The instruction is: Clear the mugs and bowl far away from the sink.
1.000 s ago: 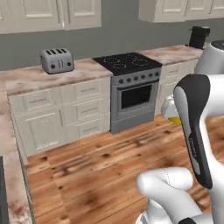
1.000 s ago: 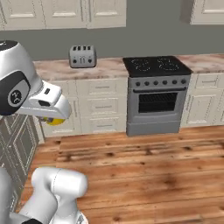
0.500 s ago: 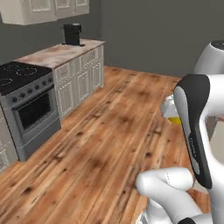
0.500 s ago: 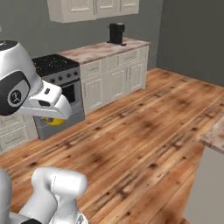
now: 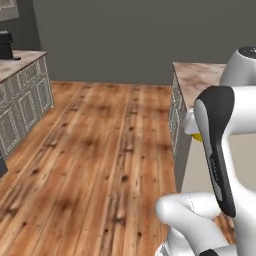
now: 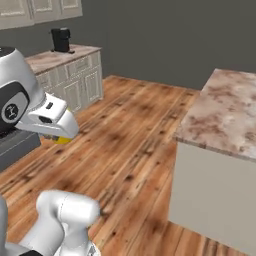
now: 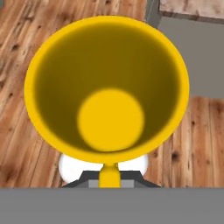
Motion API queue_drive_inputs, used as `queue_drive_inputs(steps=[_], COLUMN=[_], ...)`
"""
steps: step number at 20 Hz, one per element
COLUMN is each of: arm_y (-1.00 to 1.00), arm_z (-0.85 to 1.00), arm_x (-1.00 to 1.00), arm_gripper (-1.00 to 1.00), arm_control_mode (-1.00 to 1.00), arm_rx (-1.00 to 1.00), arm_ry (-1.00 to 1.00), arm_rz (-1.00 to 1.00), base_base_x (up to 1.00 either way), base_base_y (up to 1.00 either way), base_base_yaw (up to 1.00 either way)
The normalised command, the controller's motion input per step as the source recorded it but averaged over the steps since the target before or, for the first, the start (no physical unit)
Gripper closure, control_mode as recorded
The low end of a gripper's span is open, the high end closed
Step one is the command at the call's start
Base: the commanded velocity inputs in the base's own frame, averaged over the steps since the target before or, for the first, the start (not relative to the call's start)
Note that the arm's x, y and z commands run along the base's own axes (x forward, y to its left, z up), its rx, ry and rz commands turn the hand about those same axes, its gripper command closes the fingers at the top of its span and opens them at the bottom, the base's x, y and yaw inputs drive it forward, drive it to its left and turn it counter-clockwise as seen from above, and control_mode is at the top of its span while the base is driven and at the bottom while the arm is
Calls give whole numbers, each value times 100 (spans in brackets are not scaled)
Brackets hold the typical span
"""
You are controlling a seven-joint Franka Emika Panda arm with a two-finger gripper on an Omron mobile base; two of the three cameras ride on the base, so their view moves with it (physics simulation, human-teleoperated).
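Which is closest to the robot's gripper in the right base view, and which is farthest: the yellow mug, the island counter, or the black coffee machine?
1. The yellow mug: held in the shut gripper, at the left.
2. The island counter: across the wood floor, at the right.
3. The black coffee machine: far back on the left counter, by the wall.

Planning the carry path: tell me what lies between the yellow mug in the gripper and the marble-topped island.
Bare wood floor alone, in the right base view: the yellow mug hangs under the gripper, left of the island.
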Motion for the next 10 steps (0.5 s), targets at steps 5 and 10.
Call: queue_drive_inputs(steps=[5,10], arm_y=[0,0], arm_z=[0,0], arm_x=[0,0], arm_gripper=[100,100], arm_control_mode=[100,100], arm_rx=[0,0], arm_ry=[0,0], arm_rz=[0,0], base_base_x=[73,40], base_base_y=[-95,-100], base_base_yaw=[-6,-18])
